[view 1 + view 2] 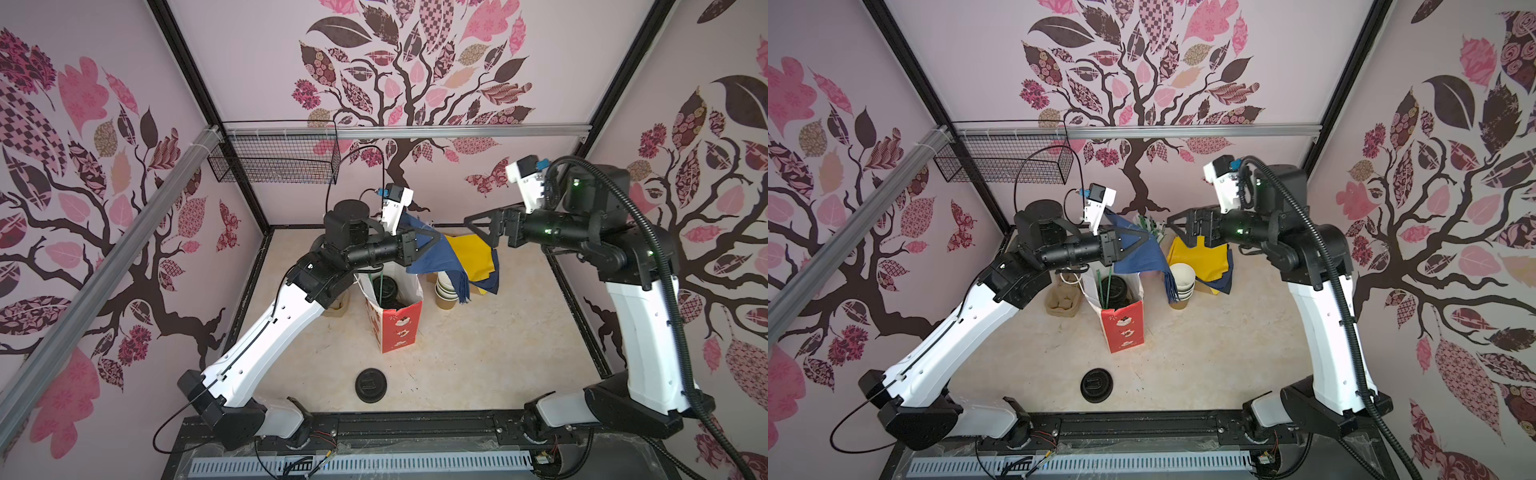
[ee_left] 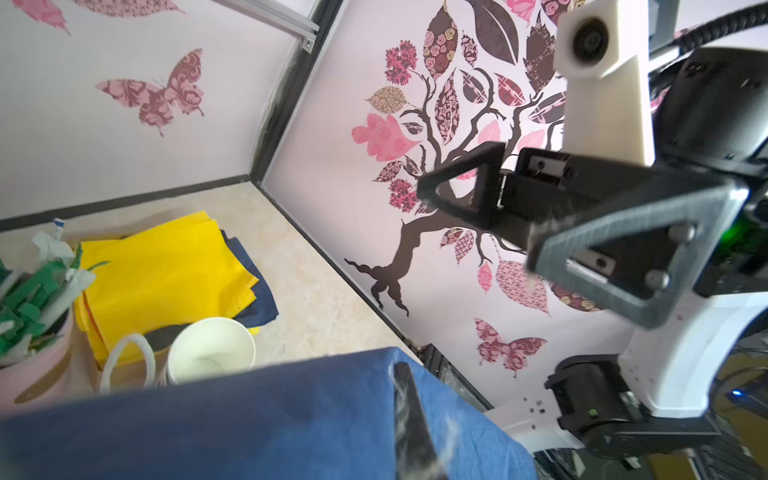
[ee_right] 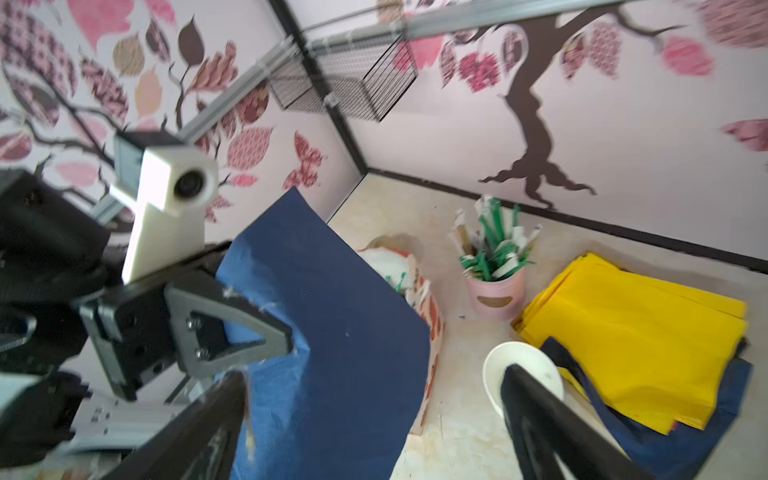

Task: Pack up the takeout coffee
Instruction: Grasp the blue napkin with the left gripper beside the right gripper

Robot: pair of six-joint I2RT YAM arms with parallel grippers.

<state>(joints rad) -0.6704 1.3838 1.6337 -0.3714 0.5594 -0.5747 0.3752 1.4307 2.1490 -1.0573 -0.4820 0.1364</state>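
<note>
**Item 1 — left gripper** (image 1: 434, 238): jaws closed tight on 1 blue napkin (image 1: 440, 266), held in the air above the far side of the paper bag (image 1: 399, 328). The napkin droops from the fingers toward the stack of cups (image 1: 444, 293).

**Item 2 — right gripper** (image 2: 476, 226): jaws spread wide, nothing clamped. It hangs above the napkin pile (image 3: 631, 345), tips toward the left gripper. In the right wrist view, 1 finger sits just beside the napkin's edge; touching or not, cannot tell.

**Item 3 — takeout coffee** (image 1: 1117, 287): inside the paper bag. The black sip lid faces up, so the long axis is vertical. The bag hides the cup walls, and the number of cups cannot be told.

**Item 4 — paper bag**, red and white: upright mid-table, mouth open upward. It holds the coffee plus thin green sticks leaning on the inner wall.

**Item 5 — stack of cups**: upright, mouths up, white inside, brown outside, just right of the bag in both top views.

**Item 6 — pink pot** (image 3: 496, 297): near the back wall, packed with green and white sticks.

**Item 7 — napkin pile**: yellow sheets over blue, flat on the table near the pot.

**Item 8 — pulp carrier** (image 1: 1062, 300): just left of the bag, partly under the left arm; contents unclear.

**Item 9 — loose black lid** (image 1: 371, 385): 1 piece, flat near the front edge, well apart from the bag.
</note>
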